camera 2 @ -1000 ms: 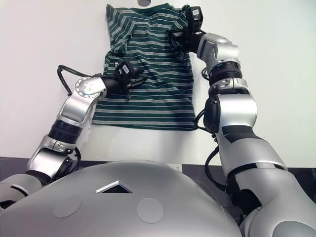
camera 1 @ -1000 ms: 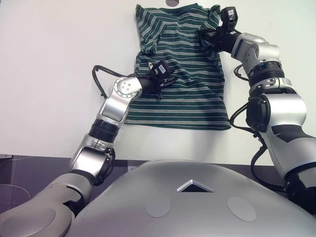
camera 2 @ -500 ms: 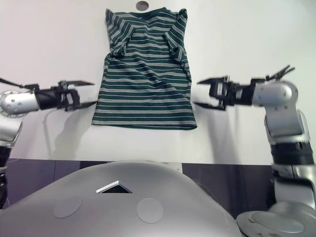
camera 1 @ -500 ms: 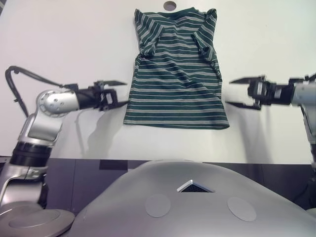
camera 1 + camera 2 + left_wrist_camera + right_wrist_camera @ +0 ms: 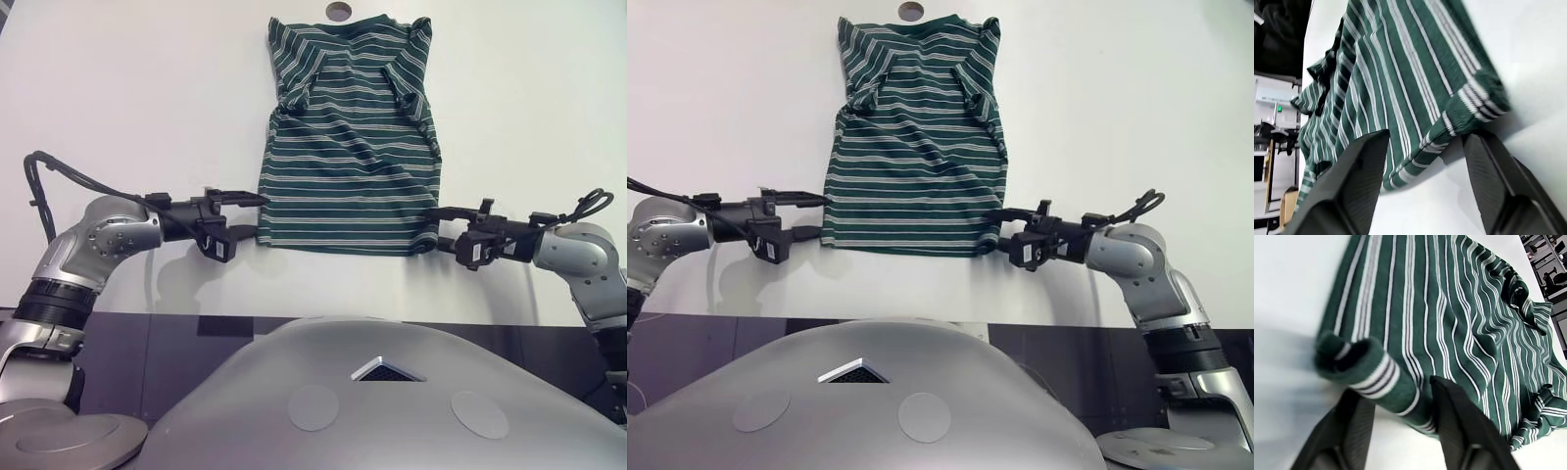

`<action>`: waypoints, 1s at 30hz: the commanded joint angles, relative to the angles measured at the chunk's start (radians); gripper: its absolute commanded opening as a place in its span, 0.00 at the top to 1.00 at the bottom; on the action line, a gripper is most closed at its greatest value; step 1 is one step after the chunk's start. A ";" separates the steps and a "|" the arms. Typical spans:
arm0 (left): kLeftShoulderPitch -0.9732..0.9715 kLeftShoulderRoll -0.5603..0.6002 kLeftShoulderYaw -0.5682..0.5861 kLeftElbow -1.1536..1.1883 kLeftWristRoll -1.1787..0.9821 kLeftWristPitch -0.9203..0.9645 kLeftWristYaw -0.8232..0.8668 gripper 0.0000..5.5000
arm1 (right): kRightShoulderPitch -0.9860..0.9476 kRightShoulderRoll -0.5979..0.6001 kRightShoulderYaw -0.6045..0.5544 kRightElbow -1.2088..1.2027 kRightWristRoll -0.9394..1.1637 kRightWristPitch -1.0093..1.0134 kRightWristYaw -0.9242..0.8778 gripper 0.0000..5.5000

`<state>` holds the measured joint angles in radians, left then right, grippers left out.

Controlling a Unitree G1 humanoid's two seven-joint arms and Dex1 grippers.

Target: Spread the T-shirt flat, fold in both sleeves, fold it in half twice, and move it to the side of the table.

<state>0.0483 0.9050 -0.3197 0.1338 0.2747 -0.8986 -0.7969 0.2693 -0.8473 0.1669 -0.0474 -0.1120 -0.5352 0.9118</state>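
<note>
A white tabletop (image 5: pixel 118 98) carries a dark green cotton T-shirt with thin white stripes (image 5: pixel 348 147), which lies in the middle of the table towards the far edge. Its collar points away from the robot, both sleeves are turned in over the body, and the hem is nearest the robot. The black two-fingered left gripper (image 5: pixel 261 214) sits at the hem's left corner with its fingers spread, one above the cloth and one below it. The right gripper (image 5: pixel 431 230) sits at the hem's right corner, fingers likewise apart around a rolled-up bit of hem. A small grey round disc (image 5: pixel 339 11) lies just beyond the collar.
</note>
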 commanded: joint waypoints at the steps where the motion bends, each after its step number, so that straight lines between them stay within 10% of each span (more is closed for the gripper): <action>1: 0.017 0.012 -0.111 0.031 0.020 0.153 -0.154 0.67 | 0.001 -0.032 0.056 0.053 -0.011 0.129 0.076 0.82; 11: 0.074 0.170 -0.074 -0.416 -0.896 1.306 -0.489 1.00 | 0.038 -0.283 -0.002 -0.314 0.659 0.872 0.440 1.00; 16: -0.178 0.027 0.136 -0.342 -1.211 1.562 -0.357 1.00 | -0.293 -0.143 -0.152 -0.109 0.957 1.200 0.325 1.00; 23: -0.628 -0.374 0.107 0.314 -0.823 1.406 0.005 1.00 | -0.835 0.259 -0.093 0.594 0.680 1.012 0.094 1.00; 30: -0.849 -0.533 0.188 0.813 -0.602 1.156 0.194 1.00 | -1.074 0.441 -0.167 1.109 0.512 0.729 -0.061 1.00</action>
<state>-0.7480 0.4011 -0.1504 0.8715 -0.3624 0.2980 -0.6148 -0.7581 -0.4234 0.0177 0.9948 0.4298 0.2306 0.8768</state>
